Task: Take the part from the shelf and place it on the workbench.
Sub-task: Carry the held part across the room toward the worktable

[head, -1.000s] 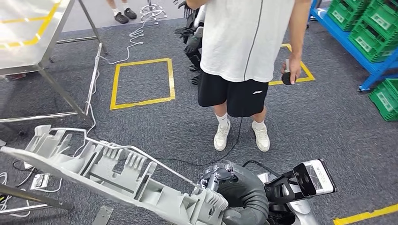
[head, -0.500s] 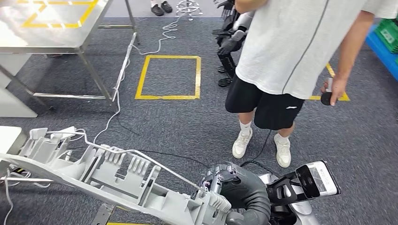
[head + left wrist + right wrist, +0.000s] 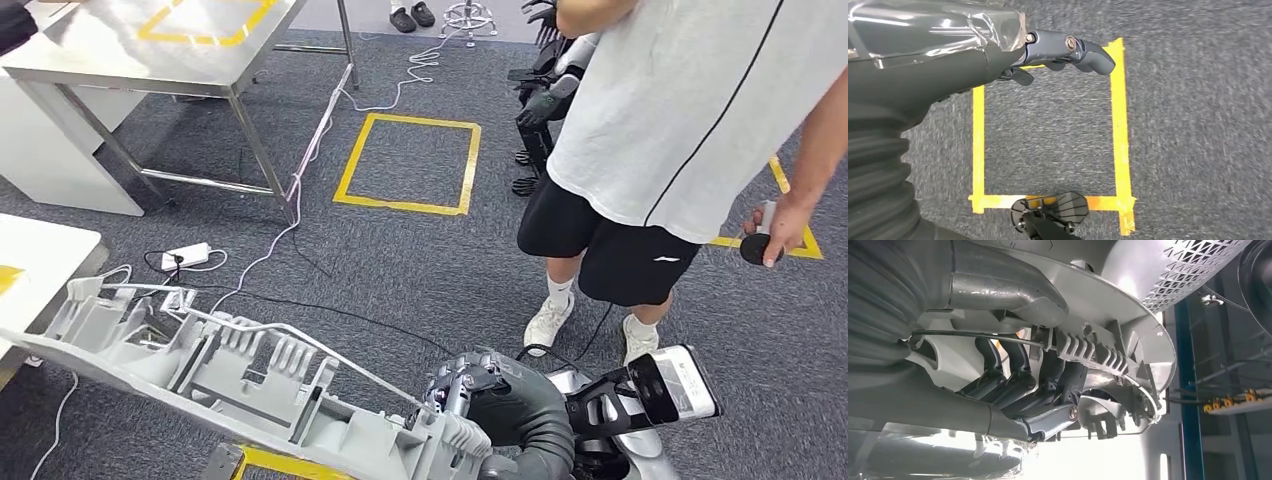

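View swung since 1 s ago: steel bench now further right, camera turned, not things. Part gripped by right hand fingers, carried above floor; left hand empty, fingers open.

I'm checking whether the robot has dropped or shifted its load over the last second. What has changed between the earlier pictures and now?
The whole head view has shifted: the camera turned, so the metal table, the yellow floor square and the person slid across the picture. Nothing was taken hold of or let go. The right hand still grips the long grey part at the same end, in the same pose.
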`<state>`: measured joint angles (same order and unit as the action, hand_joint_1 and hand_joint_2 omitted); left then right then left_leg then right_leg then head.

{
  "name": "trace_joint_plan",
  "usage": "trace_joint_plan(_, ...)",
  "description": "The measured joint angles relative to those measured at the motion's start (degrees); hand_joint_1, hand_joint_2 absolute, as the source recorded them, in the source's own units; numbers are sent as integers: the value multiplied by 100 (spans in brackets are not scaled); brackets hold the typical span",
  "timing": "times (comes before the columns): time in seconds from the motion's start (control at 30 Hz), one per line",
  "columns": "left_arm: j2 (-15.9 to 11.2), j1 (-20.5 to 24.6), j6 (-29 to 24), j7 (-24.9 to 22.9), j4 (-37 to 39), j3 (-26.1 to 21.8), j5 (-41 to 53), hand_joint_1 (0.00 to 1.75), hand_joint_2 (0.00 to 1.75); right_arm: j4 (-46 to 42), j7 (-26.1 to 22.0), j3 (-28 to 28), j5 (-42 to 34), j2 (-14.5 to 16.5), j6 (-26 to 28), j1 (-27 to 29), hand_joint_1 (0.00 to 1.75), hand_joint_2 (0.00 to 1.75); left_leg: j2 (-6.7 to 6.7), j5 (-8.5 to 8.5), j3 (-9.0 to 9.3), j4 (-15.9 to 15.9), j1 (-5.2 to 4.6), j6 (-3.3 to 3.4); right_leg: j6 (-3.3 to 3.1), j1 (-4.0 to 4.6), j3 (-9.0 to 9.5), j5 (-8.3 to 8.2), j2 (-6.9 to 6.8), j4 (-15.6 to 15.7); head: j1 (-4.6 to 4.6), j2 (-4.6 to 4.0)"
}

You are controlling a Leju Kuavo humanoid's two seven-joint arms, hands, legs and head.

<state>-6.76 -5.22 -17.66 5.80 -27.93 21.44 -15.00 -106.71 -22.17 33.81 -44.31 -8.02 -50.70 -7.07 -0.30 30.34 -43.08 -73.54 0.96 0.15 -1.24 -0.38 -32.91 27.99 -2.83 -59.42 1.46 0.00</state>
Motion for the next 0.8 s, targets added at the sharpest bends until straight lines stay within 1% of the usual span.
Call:
trace_joint_plan(0.03, -2, -3, 0, -1, -1, 0, 3, 0, 175, 0, -3, 0, -1, 1, -9, 0, 175, 175, 51, -177, 176, 334, -10, 34, -8, 14, 17, 14, -62, 1, 0, 0)
trace_joint_plan(0.07, -8, -2, 0, -2, -5, 0, 9, 0, 175, 0, -7, -1, -1, 3, -18, 0, 175, 175, 198, -332, 394, 744, -42, 84, -9, 26, 37, 30, -117, 2, -1, 0)
trace_joint_plan(0.1, -15, 2, 0, -4, -12, 1, 18, 0, 175, 0, -12, -2, -1, 4, -25, 0, 175, 175, 326, -439, 572, 1079, -79, 129, 2, 49, 50, 47, -170, 4, -3, 0)
trace_joint_plan(0.13, -24, 7, 0, -8, -23, 1, 28, 0, 175, 0, -19, -4, -2, 8, -31, 4, 175, 175, 427, -490, 683, 1297, -119, 170, 19, 62, 60, 63, -220, 6, -3, 0)
trace_joint_plan(0.17, -34, 11, 0, -12, -32, 1, 36, 0, 175, 0, -26, -6, -2, 11, -32, 10, 175, 175, 482, -488, 720, 1388, -154, 198, 40, 70, 66, 76, -272, 11, -4, 0)
trace_joint_plan(0.2, -45, 11, 0, -19, -39, 2, 44, 0, 175, 0, -32, -8, -3, 14, -34, 14, 175, 175, 422, -493, 715, 1405, -170, 212, 60, 76, 76, 85, -329, 21, -3, 0)
trace_joint_plan(0.23, -55, 6, 0, -24, -45, 2, 49, 0, 175, -2, -36, -11, -3, 17, -37, 19, 175, 175, 352, -516, 740, 1455, -156, 232, 81, 73, 81, 102, -371, 28, 0, 0)
trace_joint_plan(0.27, -60, 0, 1, -31, -52, 2, 54, 0, 175, -2, -38, -15, -2, 17, -39, 23, 175, 175, 283, -544, 781, 1521, -141, 249, 98, 67, 83, 131, -324, -2, -6, 0)
trace_joint_plan(0.3, -62, 2, 3, -38, -64, 3, 59, 0, 175, -3, -43, -20, -3, 16, -43, 26, 175, 175, 211, -576, 828, 1585, -119, 272, 100, 60, 43, 195, -212, -115, -9, 0)
trace_joint_plan(0.33, -58, 14, 5, -43, -77, 4, 63, 0, 175, -3, -48, -25, -4, 9, -46, 31, 175, 175, 136, -606, 872, 1639, -93, 289, 94, 48, -59, 296, -58, -341, -19, 0)
trace_joint_plan(0.37, -54, 32, 8, -48, -88, 4, 67, 0, 175, -1, -52, -27, -5, -2, -49, 40, 175, 175, 61, -614, 887, 1654, -89, 298, 79, 27, -218, 422, 106, -679, -29, 0)
trace_joint_plan(0.4, -51, 51, 11, -53, -96, 4, 71, 0, 175, 1, -57, -29, -6, -14, -53, 52, 175, 175, -24, -618, 889, 1653, -83, 303, 74, 8, -427, 548, 196, -1065, -33, 0)
trace_joint_plan(0.43, -47, 60, 13, -59, -98, 5, 75, 0, 175, 2, -57, -29, -4, -26, -56, 64, 175, 175, -113, -616, 890, 1652, -79, 301, 92, -13, -609, 624, 235, -1371, -38, 0)
trace_joint_plan(0.47, -42, 59, 16, -63, -99, 5, 80, 0, 175, 4, -58, -28, -3, -35, -59, 75, 175, 175, -201, -612, 893, 1649, -74, 295, 134, -38, -714, 623, 249, -1507, -38, 0)
trace_joint_plan(0.5, -35, 55, 18, -67, -100, 6, 84, 0, 175, 5, -58, -28, -3, -42, -62, 81, 175, 175, -287, -606, 897, 1642, -64, 284, 199, -64, -711, 532, 256, -1418, -38, 0)
trace_joint_plan(0.53, -29, 51, 21, -70, -101, 7, 89, 0, 175, 6, -58, -28, -3, -45, -67, 82, 175, 175, -369, -595, 901, 1626, -50, 263, 277, -95, -597, 372, 283, -1117, -38, 0)
trace_joint_plan(0.57, -25, 49, 23, -71, -103, 7, 93, 0, 175, 7, -58, -28, -2, -48, -73, 81, 175, 175, -447, -575, 895, 1595, -33, 229, 350, -134, -430, 194, 359, -713, -39, 0)
trace_joint_plan(0.6, -25, 49, 22, -72, -104, 7, 96, 0, 175, 8, -58, -27, -1, -47, -81, 80, 175, 175, -520, -547, 880, 1552, -27, 184, 381, -155, -270, 53, 435, -370, -43, 0)
trace_joint_plan(0.63, -27, 45, 20, -73, -107, 7, 99, 0, 175, 9, -58, -26, -1, -45, -89, 79, 175, 175, -575, -524, 861, 1518, -24, 141, 375, -162, -162, -36, 495, -143, -43, 0)
trace_joint_plan(0.67, -30, 36, 18, -75, -108, 7, 101, 0, 175, 10, -58, -24, -1, -41, -96, 76, 175, 175, -618, -510, 841, 1496, -22, 105, 339, -153, -114, -72, 527, -45, -43, 0)
trace_joint_plan(0.7, -32, 23, 15, -77, -108, 7, 102, 0, 175, 10, -57, -22, -1, -36, -102, 73, 175, 175, -650, -507, 828, 1493, -19, 78, 282, -127, -105, -76, 501, -47, -42, 0)
trace_joint_plan(0.73, -32, 7, 14, -79, -108, 7, 103, 0, 175, 11, -57, -22, -1, -32, -106, 70, 175, 175, -674, -509, 821, 1498, -4, 61, 239, -126, -106, -84, 463, -47, -39, 0)
trace_joint_plan(0.77, -31, -6, 14, -81, -107, 7, 103, 0, 175, 11, -56, -22, 2, -26, -110, 64, 175, 175, -619, -491, 809, 1471, 6, 43, 203, -127, -98, -91, 425, -40, -38, 0)
trace_joint_plan(0.8, -31, -7, 13, -83, -107, 7, 103, 0, 175, 11, -55, -21, 4, -21, -116, 62, 175, 175, -498, -429, 764, 1367, 9, 23, 165, -129, -86, -90, 379, -33, -28, 0)
